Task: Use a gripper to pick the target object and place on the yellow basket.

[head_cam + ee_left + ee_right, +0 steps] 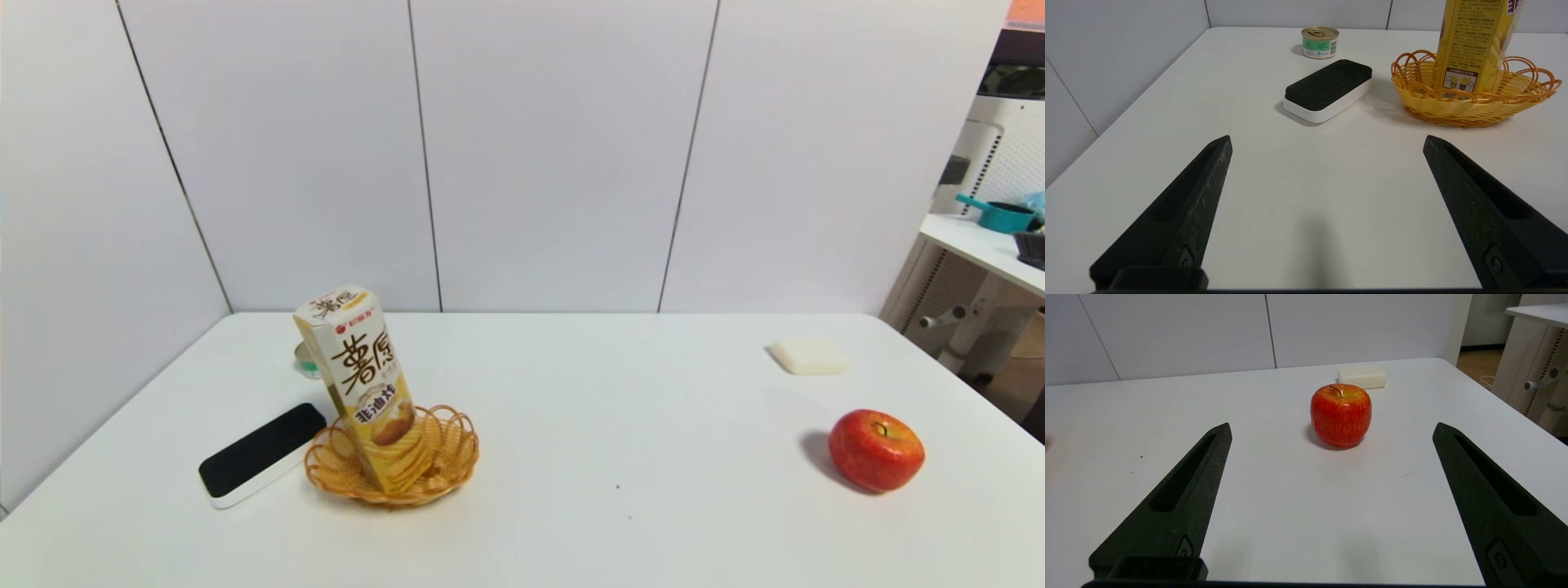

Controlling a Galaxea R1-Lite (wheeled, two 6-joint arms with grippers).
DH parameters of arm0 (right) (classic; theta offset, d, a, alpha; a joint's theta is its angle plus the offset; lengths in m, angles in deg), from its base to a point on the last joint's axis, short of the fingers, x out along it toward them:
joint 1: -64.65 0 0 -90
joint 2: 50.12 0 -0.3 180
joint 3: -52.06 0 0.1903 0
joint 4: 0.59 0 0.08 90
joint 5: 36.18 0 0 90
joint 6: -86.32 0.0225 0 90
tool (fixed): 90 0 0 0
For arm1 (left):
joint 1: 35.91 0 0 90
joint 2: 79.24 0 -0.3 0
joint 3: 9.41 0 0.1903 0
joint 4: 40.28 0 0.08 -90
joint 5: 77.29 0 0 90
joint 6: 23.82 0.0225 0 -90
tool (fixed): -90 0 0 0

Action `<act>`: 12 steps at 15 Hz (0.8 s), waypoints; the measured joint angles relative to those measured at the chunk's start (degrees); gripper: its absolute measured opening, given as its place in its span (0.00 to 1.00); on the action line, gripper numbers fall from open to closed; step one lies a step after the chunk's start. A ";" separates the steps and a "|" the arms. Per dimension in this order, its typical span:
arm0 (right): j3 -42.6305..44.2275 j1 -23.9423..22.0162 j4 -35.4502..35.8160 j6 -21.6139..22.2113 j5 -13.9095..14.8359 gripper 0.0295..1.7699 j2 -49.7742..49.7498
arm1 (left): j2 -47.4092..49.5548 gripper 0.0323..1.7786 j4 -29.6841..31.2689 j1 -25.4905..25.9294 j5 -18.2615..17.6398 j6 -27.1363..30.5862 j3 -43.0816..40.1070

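The tall yellow-and-white chip carton [367,384] stands tilted inside the yellow wicker basket [451,457] on the table's left side, leaning toward the far left. The left wrist view shows the carton [1474,45] rising out of the basket [1527,100]. My left gripper [1327,141] is open and empty, hovering over bare table short of the basket. My right gripper [1331,430] is open too, with nothing between its fingers, well off to the right side. Neither gripper appears in the head view.
A black-and-white eraser block [261,453] lies left of the basket, and a small tin can [307,361] sits behind the carton. A red apple [876,450] and a white soap-like block [810,357] are on the right. A side table stands beyond the right edge.
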 joint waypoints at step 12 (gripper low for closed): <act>0.00 0.00 -0.02 0.05 0.00 0.96 0.00 | 0.00 0.95 -0.02 0.00 0.00 0.02 0.00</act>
